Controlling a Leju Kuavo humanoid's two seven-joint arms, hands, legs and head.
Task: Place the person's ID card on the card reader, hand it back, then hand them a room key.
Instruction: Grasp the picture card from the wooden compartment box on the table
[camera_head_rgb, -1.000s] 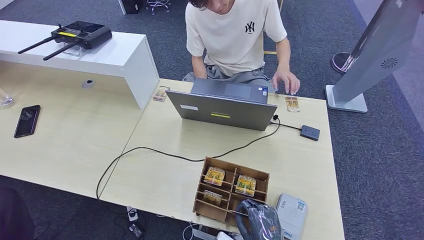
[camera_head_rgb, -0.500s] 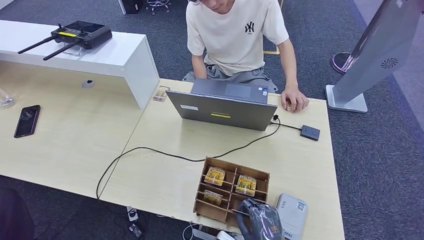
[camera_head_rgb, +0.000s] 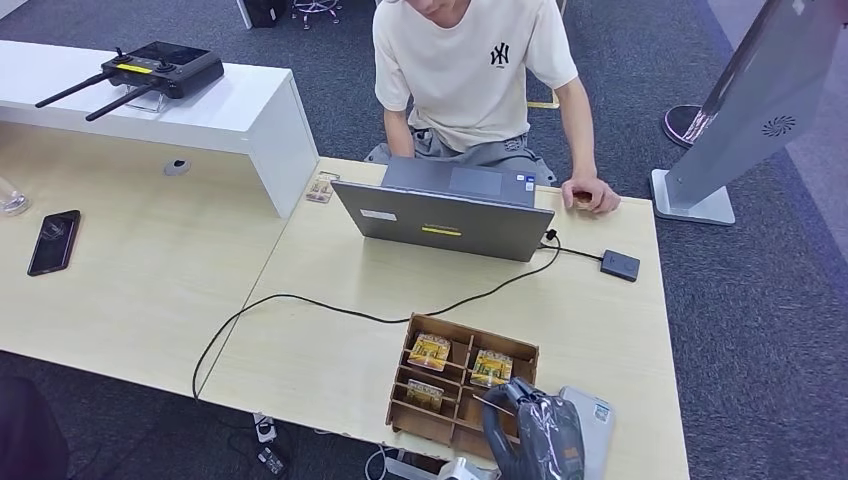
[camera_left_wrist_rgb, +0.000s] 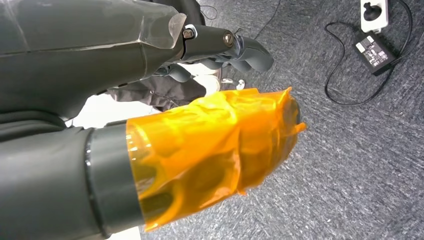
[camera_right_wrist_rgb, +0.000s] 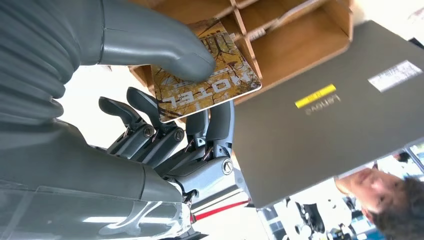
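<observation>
My right hand (camera_head_rgb: 535, 440) hovers at the table's near edge, just right of the wooden card box (camera_head_rgb: 510, 350). In the right wrist view my right hand (camera_right_wrist_rgb: 170, 125) pinches a yellow-brown hotel key card (camera_right_wrist_rgb: 205, 75) between thumb and fingers, above the box (camera_right_wrist_rgb: 300, 40). More key cards (camera_head_rgb: 429, 352) lie in the box's compartments. The black card reader (camera_head_rgb: 620, 265) sits at the far right of the table, cabled to the laptop (camera_head_rgb: 445, 220). The person's hand (camera_head_rgb: 590, 195) rests over the ID card at the far edge, hiding most of it. My left hand (camera_left_wrist_rgb: 220, 45) hangs over the carpet holding nothing.
A white device (camera_head_rgb: 596, 425) lies right of the box, partly behind my right hand. A black cable (camera_head_rgb: 330, 308) crosses the table. A phone (camera_head_rgb: 54, 241) lies far left, a remote controller (camera_head_rgb: 160, 68) on the white counter, and another card (camera_head_rgb: 322, 188) beside it.
The person's hand dropped onto the ID card at the far edge and now covers it. My right hand shifted slightly right and up beside the box.
</observation>
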